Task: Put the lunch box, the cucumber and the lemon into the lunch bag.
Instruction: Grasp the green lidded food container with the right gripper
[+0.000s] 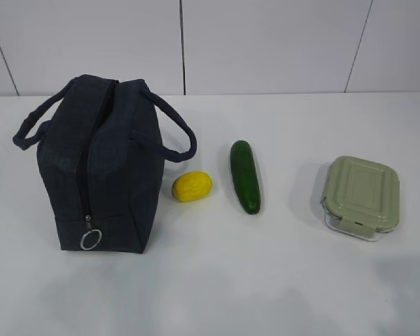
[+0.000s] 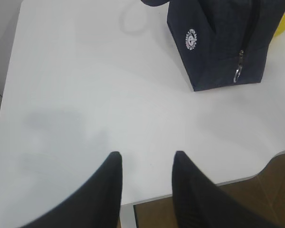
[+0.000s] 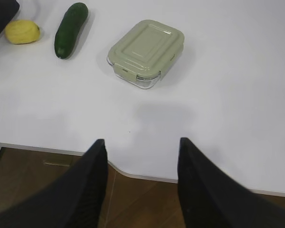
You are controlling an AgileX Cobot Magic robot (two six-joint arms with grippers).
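While both arms hang back over the worktop's point(image 1: 280, 280) near edge, left gripper point(image 2: 145, 164) and right gripper point(image 3: 140, 149) spread, holding nothing — lunch bag point(image 1: 101, 164) upright at left, unzipped, lemon point(image 1: 192, 187) beside it, cucumber point(image 1: 246, 176) next — lunch box point(image 1: 361, 194) far right.

Left gripper point(image 2: 146, 159) jaws parted, nothing between the fingertips, right gripper point(image 3: 142, 145) jaws parted wider, nothing held, both angled downward.
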